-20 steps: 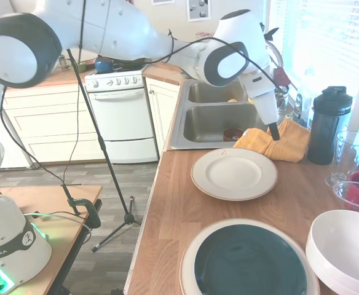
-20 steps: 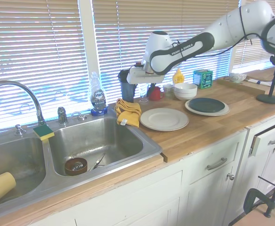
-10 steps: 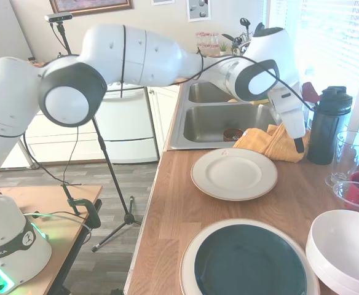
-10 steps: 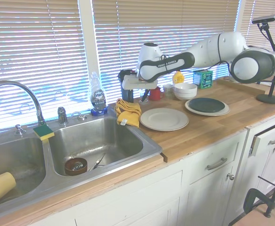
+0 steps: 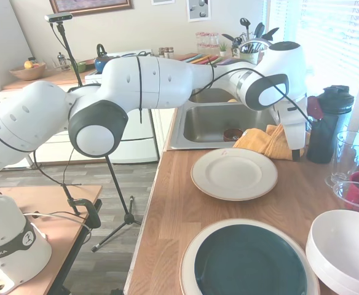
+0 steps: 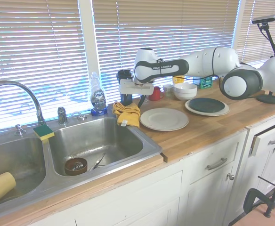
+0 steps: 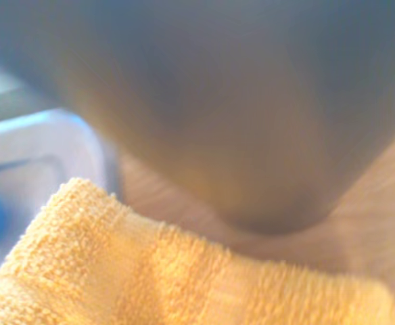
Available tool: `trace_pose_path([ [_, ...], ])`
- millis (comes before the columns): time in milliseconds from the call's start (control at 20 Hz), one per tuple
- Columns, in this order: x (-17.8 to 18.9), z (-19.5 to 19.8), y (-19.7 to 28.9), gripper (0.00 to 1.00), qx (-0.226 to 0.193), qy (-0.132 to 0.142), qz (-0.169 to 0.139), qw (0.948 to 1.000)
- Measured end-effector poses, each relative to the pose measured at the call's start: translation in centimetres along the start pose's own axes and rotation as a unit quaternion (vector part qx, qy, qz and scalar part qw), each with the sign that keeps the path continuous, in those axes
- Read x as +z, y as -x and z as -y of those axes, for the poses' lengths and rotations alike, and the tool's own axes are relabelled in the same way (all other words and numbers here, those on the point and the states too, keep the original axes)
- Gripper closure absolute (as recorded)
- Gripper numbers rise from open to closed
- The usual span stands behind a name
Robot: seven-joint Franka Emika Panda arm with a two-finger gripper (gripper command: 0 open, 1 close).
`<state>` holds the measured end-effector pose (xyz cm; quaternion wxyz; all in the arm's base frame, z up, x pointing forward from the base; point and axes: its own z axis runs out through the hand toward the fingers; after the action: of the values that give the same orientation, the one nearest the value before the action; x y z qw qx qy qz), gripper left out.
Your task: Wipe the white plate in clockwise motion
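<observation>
The robot's gripper point(image 6: 133, 96) hangs low over the yellow towel point(image 6: 127, 113) bunched at the sink's point(image 6: 147, 148) edge, its jaws apparently parted though hard to read here; the white plate point(image 5: 233, 173) lies bare on the wooden counter point(image 5: 167, 215), just beside the towel. A clean start likely means pinching a thick fold firmly, then carrying it flat to the plate

Glossy white plate point(image 5: 233, 174), rough terry cloth point(image 5: 270, 142), smooth wood counter point(image 5: 167, 215).

A long wooden butcher-block countertop point(image 6: 208, 129) is set over white cabinets point(image 6: 213, 186). Daylight is admitted through white slatted window blinds point(image 6: 38, 52). A grey plank floor point(image 5: 115, 203) is seen.
</observation>
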<state>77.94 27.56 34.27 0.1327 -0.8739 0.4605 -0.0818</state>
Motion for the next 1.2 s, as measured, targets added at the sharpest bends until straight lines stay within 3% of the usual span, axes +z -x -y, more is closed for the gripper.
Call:
trace_pose_path([
  [100, -0.06, 0.11, 0.79, 0.0, 0.001, 0.005, 0.01, 0.9999],
  [150, 0.02, 0.06, 1.02, 1.0, 0.003, 0.009, 0.015, 0.9998],
  [450, 0.27, -0.23, 1.26, 1.0, 0.012, 0.021, 0.029, 0.9993],
  [1200, 0.17, -0.14, 1.4, 1.0, 0.015, 0.018, 0.033, 0.9992],
])
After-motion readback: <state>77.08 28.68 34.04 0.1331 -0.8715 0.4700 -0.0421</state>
